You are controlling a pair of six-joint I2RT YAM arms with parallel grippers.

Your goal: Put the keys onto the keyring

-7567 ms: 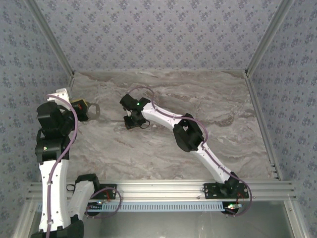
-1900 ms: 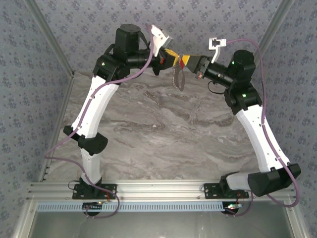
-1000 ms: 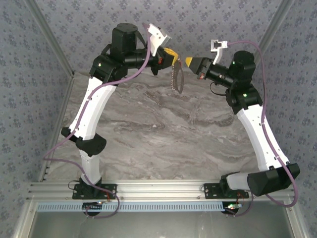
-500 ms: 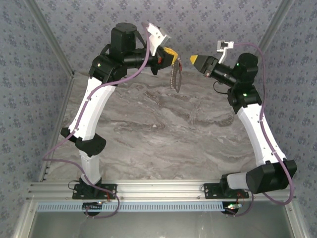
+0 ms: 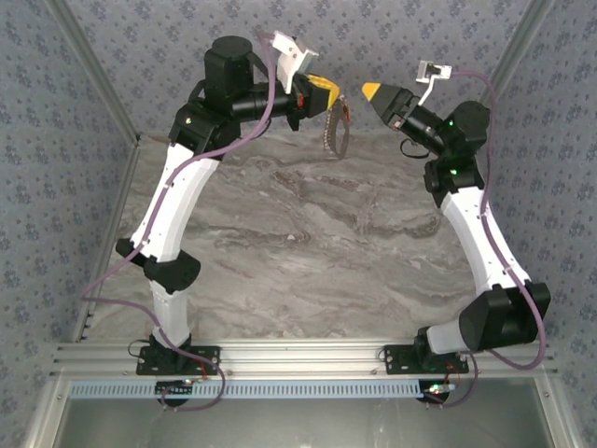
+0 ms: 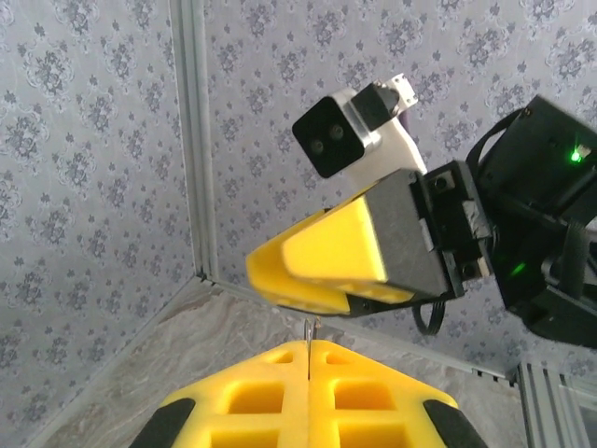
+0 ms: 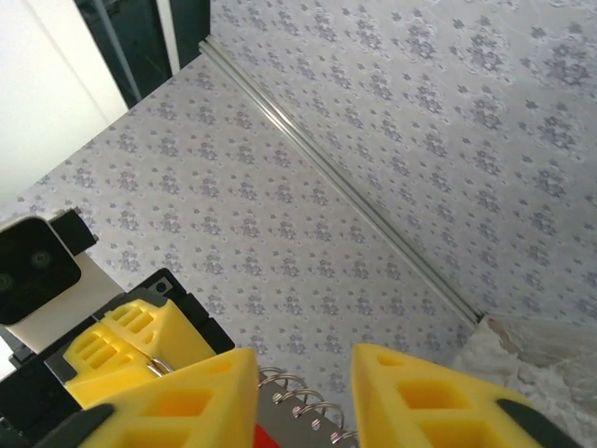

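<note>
Patterned walls (image 5: 392, 37) back a marble table (image 5: 308, 252). The left arm is raised, left gripper (image 5: 325, 93) clenched on the keyring (image 5: 336, 133), which hangs above the table. At its coils sit the red keys (image 7: 265, 439). The right gripper (image 5: 370, 91), jaws parted and empty, has drawn back from the ring.

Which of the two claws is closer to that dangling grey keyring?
Left. The left gripper is shut on the keyring, which hangs beneath it. The right gripper is open and sits a little to the ring's right, apart from it.
</note>
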